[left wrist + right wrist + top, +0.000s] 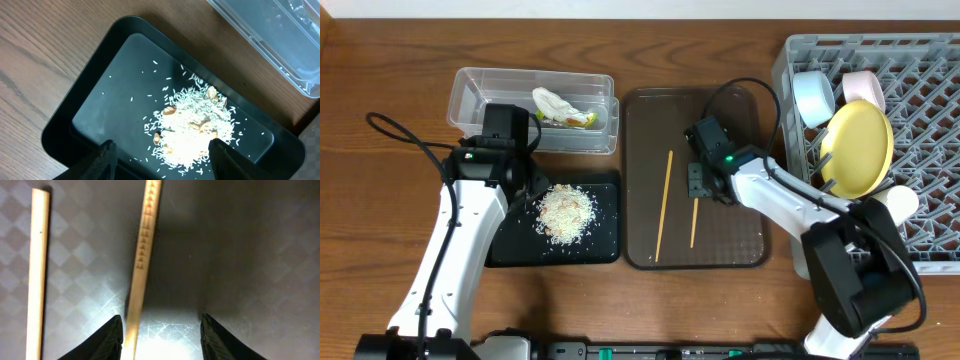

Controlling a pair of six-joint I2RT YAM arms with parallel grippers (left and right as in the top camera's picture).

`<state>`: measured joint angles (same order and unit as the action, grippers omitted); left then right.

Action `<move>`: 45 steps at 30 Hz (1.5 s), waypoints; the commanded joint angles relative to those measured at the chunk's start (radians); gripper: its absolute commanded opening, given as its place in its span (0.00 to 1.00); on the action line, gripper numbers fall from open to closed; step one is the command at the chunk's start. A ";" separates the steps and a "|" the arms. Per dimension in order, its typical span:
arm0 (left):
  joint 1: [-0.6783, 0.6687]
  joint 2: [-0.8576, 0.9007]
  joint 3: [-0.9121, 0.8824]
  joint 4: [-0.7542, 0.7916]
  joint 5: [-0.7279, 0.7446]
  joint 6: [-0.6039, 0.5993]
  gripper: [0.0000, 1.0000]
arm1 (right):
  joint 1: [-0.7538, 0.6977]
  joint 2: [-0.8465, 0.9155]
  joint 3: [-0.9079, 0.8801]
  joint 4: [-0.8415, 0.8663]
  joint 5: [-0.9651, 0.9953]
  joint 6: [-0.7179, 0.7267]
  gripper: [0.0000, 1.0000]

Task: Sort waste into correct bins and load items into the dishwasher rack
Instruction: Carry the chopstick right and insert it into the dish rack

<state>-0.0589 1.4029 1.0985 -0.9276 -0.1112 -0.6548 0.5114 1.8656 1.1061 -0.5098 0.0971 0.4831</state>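
While the right claw hangs half open just above the brown serving tray, one chopstick runs up between its fingers. It lies hard by the left-hand finger rather than centred, and the claw grips nothing. The second chopstick lies outside the span, roughly parallel and apart from the first. Both rest flat on the tray floor.

Further right, the dishwasher rack already carries the yellow plate on edge, the light blue bowl, a pale bowl and the small cup.

The left claw is likewise partly open and empty, poised over the black tray, where the rice heap lies. The wrapper sits in the clear tub on the counter.

Judgement: the waste appears sorted and the crockery loaded. The step in hand is picking up the chopsticks, the last items outstanding. The next move calls for a slight sideways shift to centre the stick, a descent until the fingertips meet the tray floor, then a firm close. A thin stick lying flat may roll or slip free.
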 commanded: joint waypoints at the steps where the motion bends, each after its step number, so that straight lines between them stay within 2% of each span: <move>1: 0.003 0.006 0.011 -0.003 -0.005 -0.005 0.62 | 0.012 0.034 0.016 0.002 0.003 0.018 0.47; 3: 0.003 0.006 0.011 -0.003 -0.005 -0.005 0.61 | 0.012 0.045 0.015 -0.004 0.004 0.018 0.42; 14: 0.003 0.006 0.011 -0.003 -0.005 -0.005 0.62 | -0.012 0.022 0.018 -0.074 -0.001 0.017 0.01; 17: 0.003 0.006 0.011 -0.003 -0.005 -0.005 0.62 | -0.049 -0.024 0.023 -0.116 -0.011 -0.014 0.01; 24: 0.003 0.006 0.011 -0.003 -0.005 -0.005 0.61 | -0.167 -0.220 0.058 -0.216 -0.109 -0.196 0.01; 31: 0.003 0.006 0.011 -0.003 -0.005 -0.006 0.62 | -0.373 -0.419 0.076 -0.316 -0.114 -0.398 0.01; 37: 0.003 0.006 0.011 -0.003 -0.004 -0.006 0.62 | -0.518 -0.421 0.076 -0.363 -0.113 -0.505 0.01; 45: 0.003 0.006 0.011 -0.003 -0.005 -0.006 0.61 | -0.582 -0.311 0.076 -0.370 -0.129 -0.507 0.01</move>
<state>-0.0589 1.4029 1.0985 -0.9276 -0.1108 -0.6548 -0.0628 1.5166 1.1740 -0.8768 -0.0082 0.0059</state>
